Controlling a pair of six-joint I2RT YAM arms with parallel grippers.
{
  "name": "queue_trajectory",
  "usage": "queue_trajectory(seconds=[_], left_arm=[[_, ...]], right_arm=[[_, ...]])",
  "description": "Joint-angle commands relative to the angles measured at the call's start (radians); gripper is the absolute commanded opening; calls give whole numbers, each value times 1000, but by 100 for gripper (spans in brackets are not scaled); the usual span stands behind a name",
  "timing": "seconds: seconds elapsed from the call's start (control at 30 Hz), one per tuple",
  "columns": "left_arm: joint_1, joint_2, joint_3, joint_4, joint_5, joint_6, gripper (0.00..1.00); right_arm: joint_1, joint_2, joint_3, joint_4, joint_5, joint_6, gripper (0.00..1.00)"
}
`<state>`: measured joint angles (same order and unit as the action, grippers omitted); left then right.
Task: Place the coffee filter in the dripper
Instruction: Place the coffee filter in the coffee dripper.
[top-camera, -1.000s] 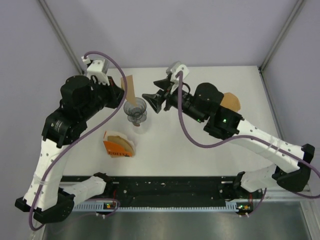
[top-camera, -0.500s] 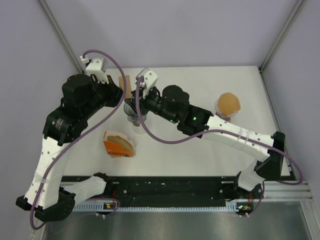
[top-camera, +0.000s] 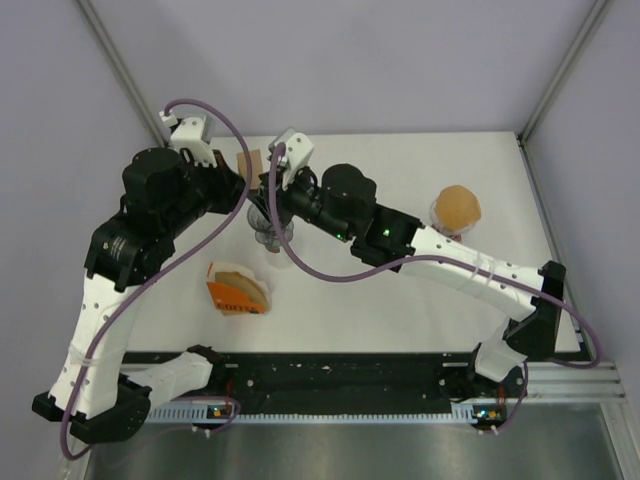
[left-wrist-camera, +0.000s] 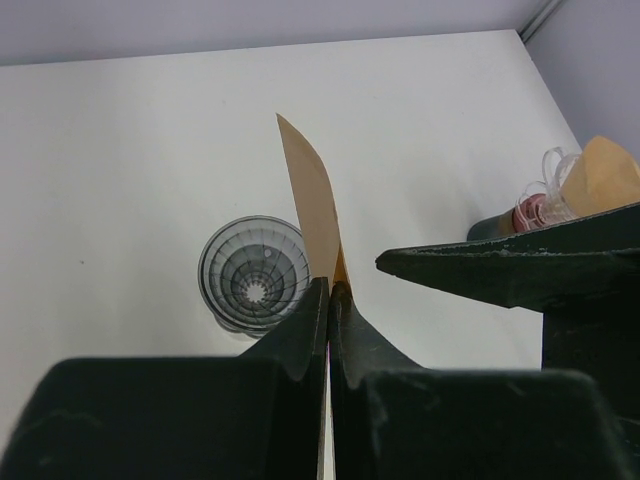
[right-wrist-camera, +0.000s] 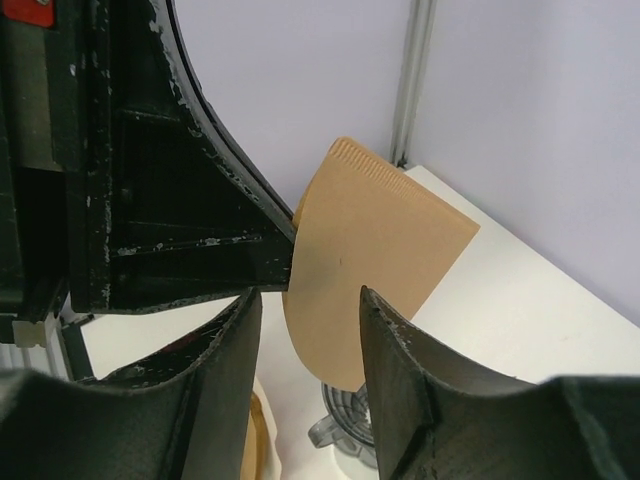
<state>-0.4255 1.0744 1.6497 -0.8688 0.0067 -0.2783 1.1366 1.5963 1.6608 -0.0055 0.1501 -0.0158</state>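
The left jaws are pinched shut on the coffee filter (left-wrist-camera: 312, 205), with the dripper (left-wrist-camera: 253, 273) just beyond them. The right jaws stand half open, and the filter's lower edge sits between them. I cannot tell if they touch it.

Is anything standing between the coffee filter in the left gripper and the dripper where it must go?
The dripper's mouth is bare. Only the right gripper is near the path: its fingers stand either side of the coffee filter pinched in the left gripper.
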Motion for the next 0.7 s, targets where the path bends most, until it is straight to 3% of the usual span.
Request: queue_trajectory(seconds=[0.0, 0.17, 0.27, 0.4, 0.67], left_arm=[[1, -5, 35, 40, 30, -1, 0], [1, -7, 36, 42, 41, 1, 0], [1, -8, 32, 45, 52, -1, 0], [1, -11, 25, 42, 46, 16, 0], [1, -19, 7, 42, -29, 100, 0]], right_arm=[[5, 20, 76, -22, 3, 4, 43], [3, 45, 106, -57, 22, -1, 41], [2, 56, 119, -68, 54, -1, 28], [-1, 60, 126, -74, 89, 0, 0], [-28, 24, 88, -59, 134, 0, 0]])
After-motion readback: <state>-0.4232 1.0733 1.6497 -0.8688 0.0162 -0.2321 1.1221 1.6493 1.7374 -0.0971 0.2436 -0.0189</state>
